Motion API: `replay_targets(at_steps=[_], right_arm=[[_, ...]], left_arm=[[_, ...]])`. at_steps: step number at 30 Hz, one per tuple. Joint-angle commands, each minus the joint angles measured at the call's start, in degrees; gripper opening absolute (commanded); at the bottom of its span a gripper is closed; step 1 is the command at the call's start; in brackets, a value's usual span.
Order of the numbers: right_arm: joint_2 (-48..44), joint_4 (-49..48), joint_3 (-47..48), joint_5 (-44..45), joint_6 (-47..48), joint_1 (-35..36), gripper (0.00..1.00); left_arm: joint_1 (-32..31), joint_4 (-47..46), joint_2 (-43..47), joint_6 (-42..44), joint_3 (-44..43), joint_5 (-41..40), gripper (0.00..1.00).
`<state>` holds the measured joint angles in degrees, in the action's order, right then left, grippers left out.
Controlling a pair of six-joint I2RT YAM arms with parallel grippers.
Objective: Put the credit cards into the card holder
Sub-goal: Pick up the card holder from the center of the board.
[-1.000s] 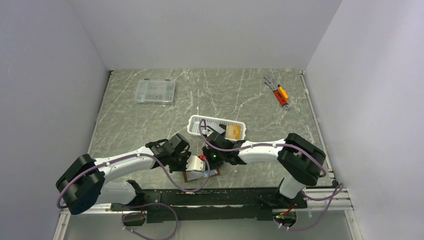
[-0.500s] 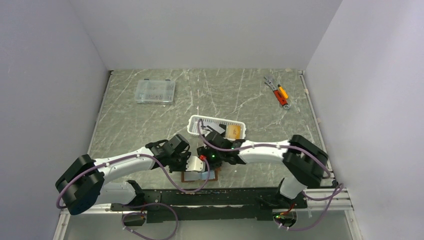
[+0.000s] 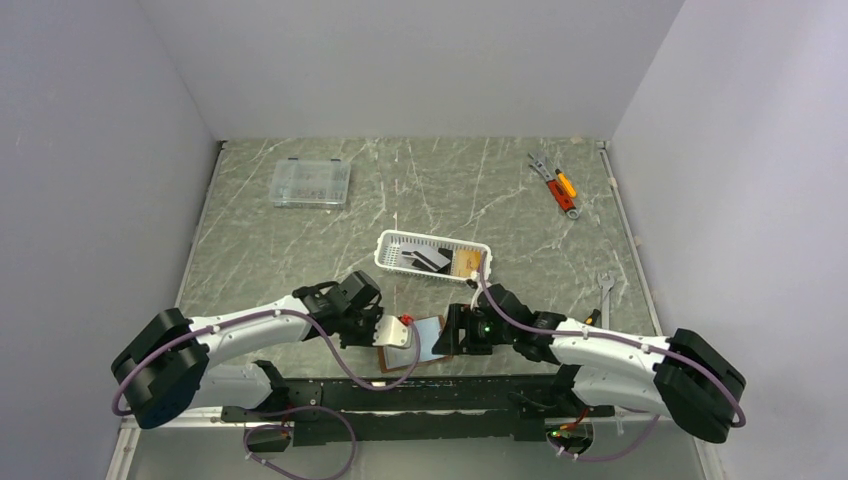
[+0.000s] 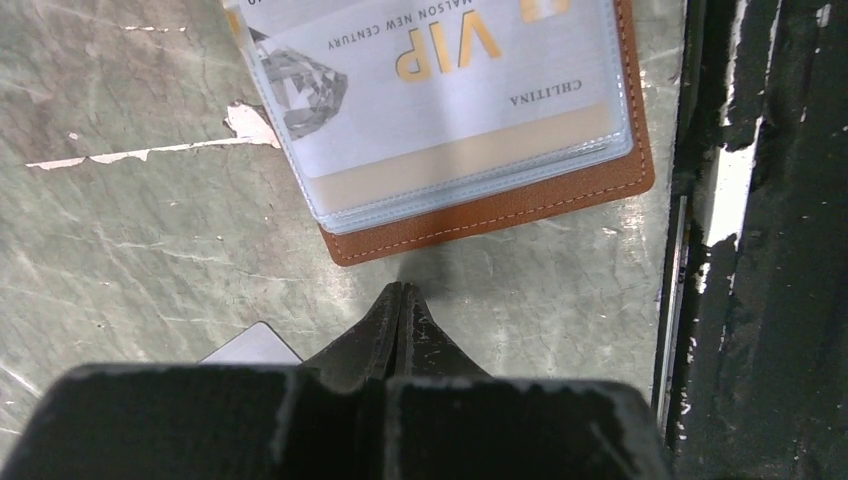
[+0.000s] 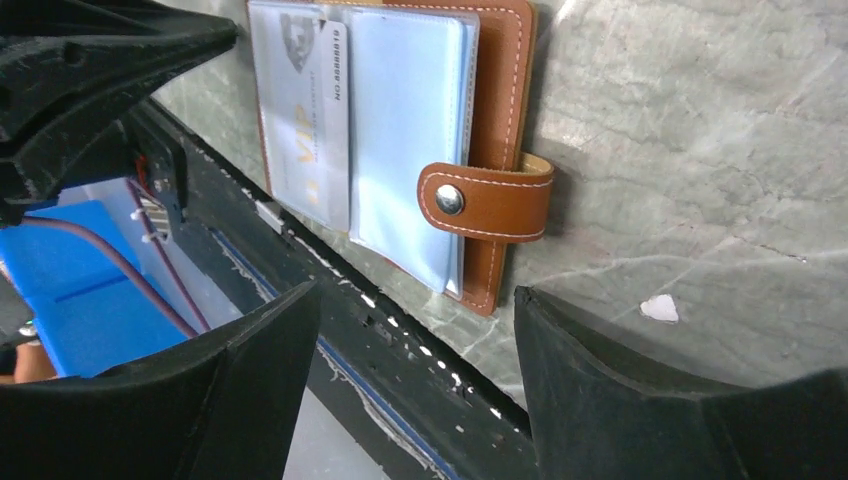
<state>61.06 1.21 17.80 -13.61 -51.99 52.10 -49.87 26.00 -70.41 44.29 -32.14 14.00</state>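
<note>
Because the credit cards (image 3: 432, 259) are thin, stiff and slick, they offer little to pinch while lying flat; I judge an edge-on nip across a short side safest. At the left, the left jaws are pressed shut on nothing I can make out, their tips just short of the card holder (image 4: 500, 205). It lies open at the near edge of the bench (image 3: 300, 250). Its light, floppy leather is likely to slide unless pinned. One VIP card (image 4: 440, 70) sits in a clear sleeve. Behind it, more cards wait in the white basket (image 3: 386, 256). Right of the holder, the right jaws stand wide and empty, facing its snap tab (image 5: 485, 200).
</note>
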Motion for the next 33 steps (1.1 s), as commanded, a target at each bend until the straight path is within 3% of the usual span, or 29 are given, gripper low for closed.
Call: replay_targets(at_steps=[1,6,12,17,19,22,26,27,30,33], right_arm=[[-2.2,-3.1,-1.7,0.1,-1.7,-1.1,0.73],[0.5,-14.9,-8.0,-6.5,-3.9,-6.4,0.71],[11.4,-31.8,-10.5,-13.3,-7.7,-7.9,0.66],[20.2,-50.4,-13.1,-17.7,-13.4,-8.7,0.56],[21.3,-52.8,-13.3,-18.2,-14.3,-8.9,0.52],[18.8,-47.1,-11.9,-16.6,-12.4,-8.8,0.42],[12.9,-35.1,-9.5,-11.7,-9.0,-8.8,0.05],[11.2,-31.3,-8.5,-10.4,-8.0,-8.7,0.0],[5.7,-21.6,-4.9,-6.2,-4.2,-7.2,0.0],[1.6,-9.6,2.0,-0.4,1.6,-1.3,0.0]], left_arm=[[-0.8,0.7,0.3,0.3,-1.2,2.7,0.0],[-3.9,-0.6,-1.7,-0.2,-2.3,3.3,0.0],[-6.9,-2.4,-6.3,0.6,-2.7,1.7,0.0],[-7.5,-3.1,-7.0,0.6,-1.6,0.9,0.0],[-7.4,-3.0,-6.7,0.5,-1.1,0.8,0.0],[-7.5,-2.8,-6.1,0.5,-0.9,0.6,0.0],[-6.5,-1.7,-4.5,0.4,-2.3,0.5,0.0],[-5.5,-0.9,-4.1,0.4,-3.0,1.1,0.0],[1.2,2.0,-2.6,-0.2,-6.6,7.3,0.0],[11.8,4.5,-1.8,-1.5,-11.9,18.4,0.01]])
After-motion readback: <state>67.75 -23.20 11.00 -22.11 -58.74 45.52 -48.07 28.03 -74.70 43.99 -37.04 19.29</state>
